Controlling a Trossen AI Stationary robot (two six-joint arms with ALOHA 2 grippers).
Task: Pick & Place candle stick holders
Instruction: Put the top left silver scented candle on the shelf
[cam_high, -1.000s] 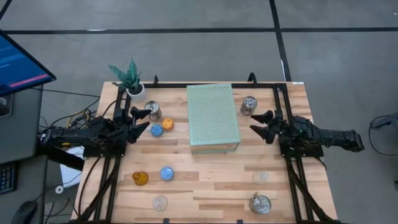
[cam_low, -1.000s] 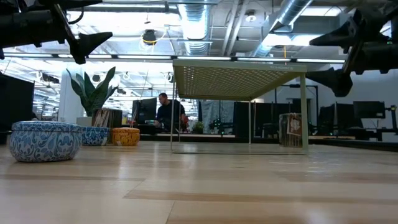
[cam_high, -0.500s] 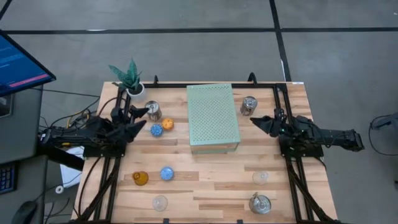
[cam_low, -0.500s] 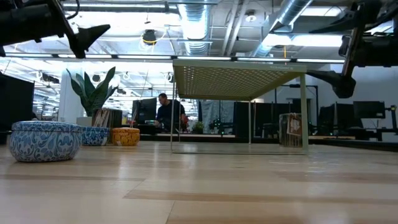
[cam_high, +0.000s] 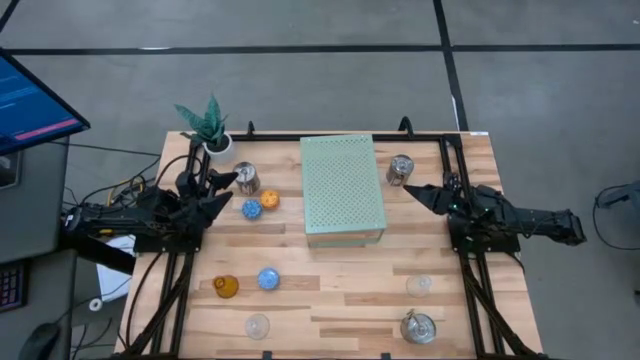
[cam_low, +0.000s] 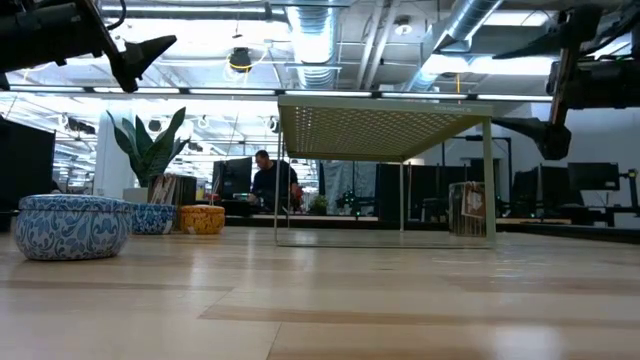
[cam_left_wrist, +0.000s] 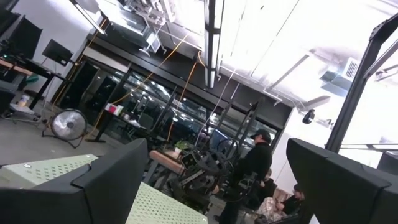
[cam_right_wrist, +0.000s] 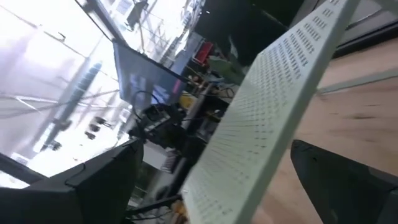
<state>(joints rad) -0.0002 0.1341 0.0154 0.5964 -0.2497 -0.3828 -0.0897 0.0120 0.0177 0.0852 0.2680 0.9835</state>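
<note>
Both pincers, left (cam_high: 222, 190) and right (cam_high: 418, 192), now about as wide as a second ago, fingers still apart

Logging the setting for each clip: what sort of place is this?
Probably a robotics lab or workshop, not a home: exposed ducts overhead, a person at desks with monitors behind the table, and a monitor beside it.

No legible text or labels.

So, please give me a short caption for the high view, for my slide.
Both arms hover beside the pale-green perforated stand, left gripper and right gripper open, candle stick holders scattered untouched.
</note>
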